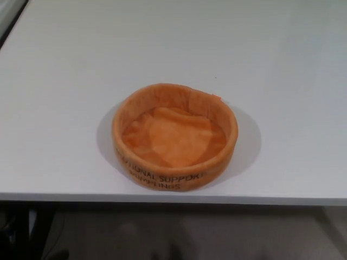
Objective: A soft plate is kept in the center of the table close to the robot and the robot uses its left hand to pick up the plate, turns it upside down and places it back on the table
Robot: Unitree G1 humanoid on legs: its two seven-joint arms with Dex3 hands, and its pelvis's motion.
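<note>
From the head view, the soft orange plate (174, 136) sits right way up on the white worktop (65, 81), close to the near edge and roughly in the middle. It is more a shallow fabric basket than a plate: a padded round wall with dark lettering along the front, and a wrinkled cloth floor inside. A small tab sticks out at the far right of the rim.

Neither the left hand nor the right hand shows in this view, so I can't say whether either is released, clenched or holding anything. The plate itself lies untouched, opening upward, so the pick-up has not begun.

By the look of it, the thing is light and floppy, not slippery and not at all fragile. I'd expect the wall to fold inward under a squeeze, so a pinch across the rim, thumb on one face of the wall and fingers on the other, seems the sensible hold. The left side of the rim is the natural place for the left hand, and the plate may sag while being turned.
</note>
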